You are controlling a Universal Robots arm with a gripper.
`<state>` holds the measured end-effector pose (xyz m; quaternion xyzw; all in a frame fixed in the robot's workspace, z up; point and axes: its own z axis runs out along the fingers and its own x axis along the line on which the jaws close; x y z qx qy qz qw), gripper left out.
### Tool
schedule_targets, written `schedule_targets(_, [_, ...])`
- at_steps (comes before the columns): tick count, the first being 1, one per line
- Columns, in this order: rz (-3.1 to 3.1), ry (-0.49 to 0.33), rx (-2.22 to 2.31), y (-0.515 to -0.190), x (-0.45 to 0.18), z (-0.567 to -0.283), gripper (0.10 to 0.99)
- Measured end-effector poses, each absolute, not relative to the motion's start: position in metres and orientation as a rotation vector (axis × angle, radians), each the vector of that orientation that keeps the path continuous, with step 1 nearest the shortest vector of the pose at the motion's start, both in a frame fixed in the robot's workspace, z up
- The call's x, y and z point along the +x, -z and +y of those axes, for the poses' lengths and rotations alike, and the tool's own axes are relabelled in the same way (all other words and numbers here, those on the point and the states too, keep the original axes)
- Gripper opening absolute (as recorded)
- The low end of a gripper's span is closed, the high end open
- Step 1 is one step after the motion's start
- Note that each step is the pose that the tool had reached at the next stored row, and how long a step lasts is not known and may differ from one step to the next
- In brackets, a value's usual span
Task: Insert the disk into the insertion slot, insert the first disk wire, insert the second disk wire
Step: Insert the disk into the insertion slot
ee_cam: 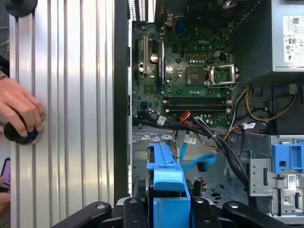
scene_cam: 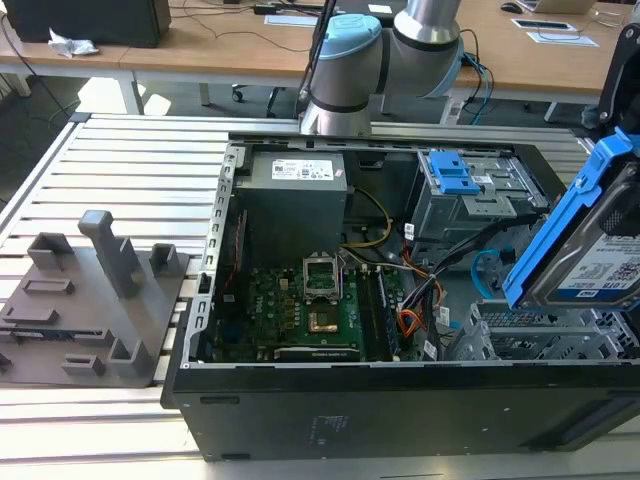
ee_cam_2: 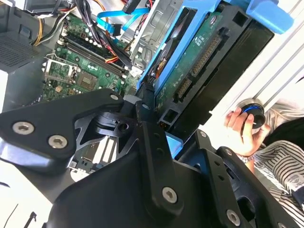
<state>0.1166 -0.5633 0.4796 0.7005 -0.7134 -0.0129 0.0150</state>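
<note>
Fingers (ee_cam_2: 152, 142) grip disk (scene_cam: 598, 255) — tilted, lower edge just above insertion slot (scene_cam: 545, 335).

Blue plastic, bare metal, white paper.
The disk (scene_cam: 597, 243) shows silver-grey metal with a white paper label (scene_cam: 612, 272) in a glossy blue plastic carrier (scene_cam: 558, 228); the insertion slot (scene_cam: 540, 335) is perforated grey metal, the tabletop (scene_cam: 130, 165) ribbed smooth metal.

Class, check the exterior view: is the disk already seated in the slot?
No: the disk hangs tilted above the slot, wholly outside it.
</note>
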Motion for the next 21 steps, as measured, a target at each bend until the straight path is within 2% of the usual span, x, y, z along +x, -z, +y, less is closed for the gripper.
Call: schedule_targets(21, [-2.22,0.04,2.18,-0.461,0.117,-0.563,0.365])
